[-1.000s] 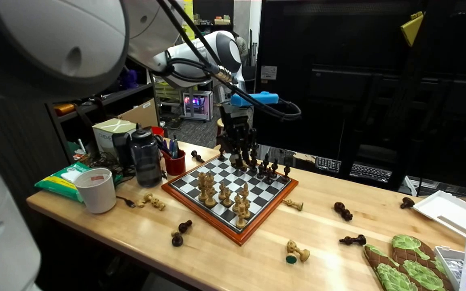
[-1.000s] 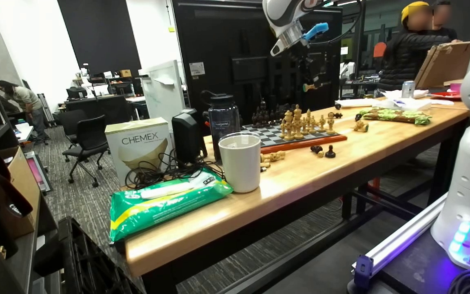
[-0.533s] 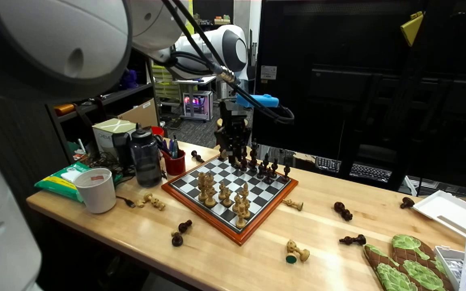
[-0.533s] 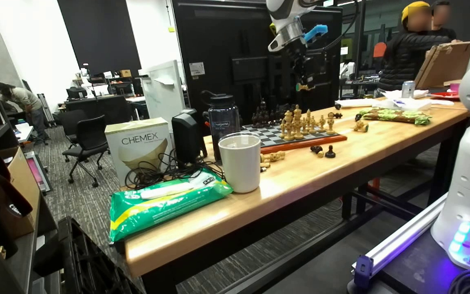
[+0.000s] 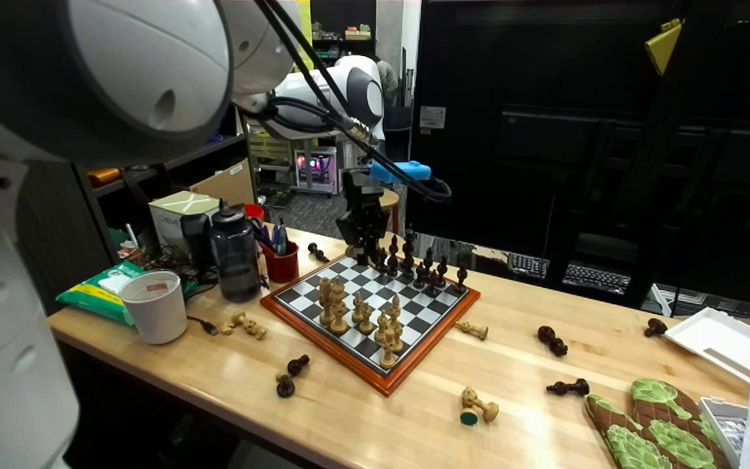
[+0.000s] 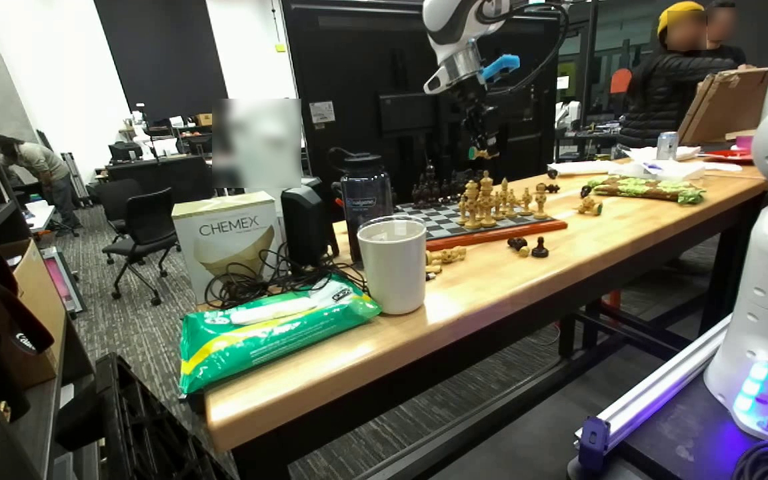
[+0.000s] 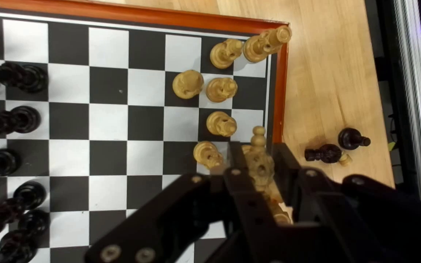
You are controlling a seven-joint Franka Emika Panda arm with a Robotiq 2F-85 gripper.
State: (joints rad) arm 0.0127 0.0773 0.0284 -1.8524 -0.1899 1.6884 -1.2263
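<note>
My gripper [image 7: 258, 148] is shut on a light wooden chess piece [image 7: 260, 166], with its knobbed tip showing between the fingers in the wrist view. In an exterior view the piece [image 6: 483, 154] lies sideways in the gripper [image 6: 482, 143], its green base toward the left. The gripper [image 5: 363, 251] is above the near side of the chessboard [image 5: 355, 352], close to the standing light pieces. Several light pieces [image 5: 338, 312] stand on the board's near side. They also show under the gripper in the wrist view [image 7: 220, 124].
Fallen pieces lie around the board, such as dark ones [image 5: 552, 340] and light ones [image 5: 476, 405]. A red pen cup [image 5: 281, 262], a dark bottle [image 5: 235, 257] and a white cup [image 5: 153, 309] stand to the left. Leaf-patterned mitts [image 5: 665, 423] and a white tray [image 5: 733, 345] lie right.
My gripper has moved left in both exterior views with the light piece held. It has come lower in an exterior view. The pieces on the board and table have not moved.
</note>
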